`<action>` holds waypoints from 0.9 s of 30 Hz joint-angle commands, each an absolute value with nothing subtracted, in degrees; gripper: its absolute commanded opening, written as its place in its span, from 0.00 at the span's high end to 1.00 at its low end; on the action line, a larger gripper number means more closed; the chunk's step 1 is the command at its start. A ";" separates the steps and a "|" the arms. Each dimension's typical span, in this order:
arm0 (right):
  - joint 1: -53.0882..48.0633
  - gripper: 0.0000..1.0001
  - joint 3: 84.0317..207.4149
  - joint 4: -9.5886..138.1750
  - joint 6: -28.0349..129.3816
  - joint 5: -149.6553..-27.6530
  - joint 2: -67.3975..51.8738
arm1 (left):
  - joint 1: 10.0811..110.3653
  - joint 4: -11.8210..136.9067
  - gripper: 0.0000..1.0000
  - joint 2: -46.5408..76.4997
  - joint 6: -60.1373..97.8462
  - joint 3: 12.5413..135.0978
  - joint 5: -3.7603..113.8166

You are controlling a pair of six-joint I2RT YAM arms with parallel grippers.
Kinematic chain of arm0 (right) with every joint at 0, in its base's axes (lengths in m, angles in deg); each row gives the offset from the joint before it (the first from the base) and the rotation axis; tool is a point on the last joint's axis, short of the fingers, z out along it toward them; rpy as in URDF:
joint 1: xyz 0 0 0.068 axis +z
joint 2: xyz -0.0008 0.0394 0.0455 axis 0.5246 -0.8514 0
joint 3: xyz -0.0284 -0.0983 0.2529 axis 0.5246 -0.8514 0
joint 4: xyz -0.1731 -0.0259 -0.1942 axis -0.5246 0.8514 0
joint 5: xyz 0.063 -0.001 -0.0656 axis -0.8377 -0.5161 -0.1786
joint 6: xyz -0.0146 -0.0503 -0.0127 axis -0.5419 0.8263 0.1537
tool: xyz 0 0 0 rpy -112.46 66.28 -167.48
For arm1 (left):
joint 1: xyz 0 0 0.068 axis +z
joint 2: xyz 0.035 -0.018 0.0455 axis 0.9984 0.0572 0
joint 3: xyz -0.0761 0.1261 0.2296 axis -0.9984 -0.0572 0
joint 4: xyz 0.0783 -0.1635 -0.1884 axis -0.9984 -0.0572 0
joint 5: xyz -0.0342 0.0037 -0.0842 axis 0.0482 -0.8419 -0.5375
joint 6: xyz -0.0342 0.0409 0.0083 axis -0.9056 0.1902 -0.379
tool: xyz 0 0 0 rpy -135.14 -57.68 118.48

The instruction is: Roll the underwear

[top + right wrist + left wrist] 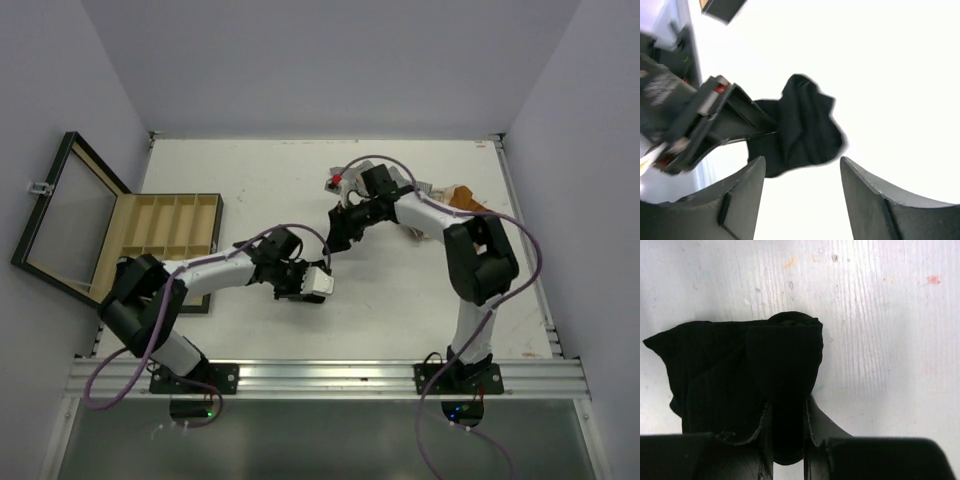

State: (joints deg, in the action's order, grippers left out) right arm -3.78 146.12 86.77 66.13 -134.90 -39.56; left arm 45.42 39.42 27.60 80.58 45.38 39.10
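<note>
A black piece of underwear lies bunched on the white table, folded over at one end. My left gripper is shut on that folded end, and the cloth fills the gap between its fingers. In the right wrist view the same underwear sits just beyond my right gripper, whose jaws stand wide apart with nothing between them. From above, both grippers meet at the underwear mid-table: the left gripper comes from the near left and the right gripper from the far right.
More garments, orange-brown and grey striped, lie heaped at the back right, partly behind the right arm. A compartmented wooden box stands at the left with its glass lid open. White walls enclose the table.
</note>
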 commanded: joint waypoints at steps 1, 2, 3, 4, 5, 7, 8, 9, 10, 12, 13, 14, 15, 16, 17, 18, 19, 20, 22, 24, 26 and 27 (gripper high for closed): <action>-5.97 0.36 144.46 90.67 71.19 -129.01 -29.44 | 48.30 21.10 1.00 40.35 81.66 47.78 31.15; -5.98 0.39 143.84 91.55 72.50 -127.70 -26.47 | 50.40 19.59 1.00 41.95 82.28 49.45 30.08; -5.98 0.40 142.96 92.34 74.34 -127.34 -24.61 | 51.29 18.18 1.00 43.36 82.90 51.29 29.37; -5.98 0.45 141.12 92.61 75.23 -127.16 -21.46 | 52.09 15.99 1.00 46.42 83.60 54.27 28.84; -5.98 0.47 140.23 92.70 76.11 -127.24 -19.77 | 53.31 14.57 1.00 48.19 84.22 56.30 28.58; -5.89 0.51 136.91 90.95 76.56 -127.77 -16.78 | 54.20 10.55 1.00 54.05 85.36 61.82 27.96; -5.80 0.55 135.67 90.16 76.56 -128.03 -13.72 | 54.99 8.78 1.00 56.36 85.89 63.94 27.70; -5.71 0.55 134.44 88.15 76.56 -128.64 -12.39 | 55.34 7.45 0.99 58.47 85.89 65.79 27.43; -5.28 0.55 132.16 87.17 76.56 -128.65 -10.98 | 55.69 4.74 0.99 62.14 86.50 67.90 26.73; -4.31 0.55 131.00 86.90 77.95 -127.34 -8.78 | 56.49 3.32 0.97 64.98 86.51 72.48 26.38; -3.00 0.54 130.82 87.68 78.92 -126.03 -8.42 | 56.66 2.01 0.97 67.26 86.42 73.71 26.29; -2.12 0.53 130.82 88.47 81.02 -125.32 -8.16 | 57.01 1.12 0.97 68.32 86.59 76.24 26.20; -1.15 0.52 130.82 89.70 82.09 -124.27 -7.72 | 57.19 0.59 0.96 69.38 86.60 77.31 26.11; 1.38 0.51 130.82 90.15 83.14 -121.30 -7.63 | 57.28 -0.28 0.96 70.87 86.60 78.19 26.20; 3.15 0.49 130.73 90.41 85.59 -119.44 -7.72 | 57.54 -0.64 0.96 71.58 86.77 79.94 26.20; 4.82 0.48 130.73 90.59 86.66 -117.42 -7.89 | 57.63 -1.08 0.94 72.28 86.95 80.66 26.20; 7.97 0.48 130.82 90.33 87.54 -114.44 -8.76 | 57.72 -1.87 0.92 73.59 86.95 81.45 26.37; 9.48 0.47 131.00 89.81 88.16 -112.93 -9.29 | 57.81 -2.57 0.91 74.13 87.21 82.15 26.38; 12.29 0.46 131.52 88.05 89.48 -111.43 -11.74 | 57.81 -2.76 0.91 74.83 87.04 83.47 26.90; 13.27 0.45 131.70 86.47 91.49 -110.46 -13.77 | 57.98 -2.67 0.90 74.92 87.04 84.00 27.34; 14.06 0.43 131.53 85.33 93.25 -109.93 -16.58 | 58.16 -2.93 0.89 75.36 87.04 84.35 27.87; 14.15 0.42 131.26 83.93 93.78 -109.93 -17.20 | 58.25 -3.02 0.89 75.54 87.04 84.53 27.96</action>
State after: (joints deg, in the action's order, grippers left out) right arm 14.23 130.91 87.95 88.95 -113.77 -14.60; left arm 58.78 -10.69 68.58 82.33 87.30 8.44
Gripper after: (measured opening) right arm 0.572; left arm 0.238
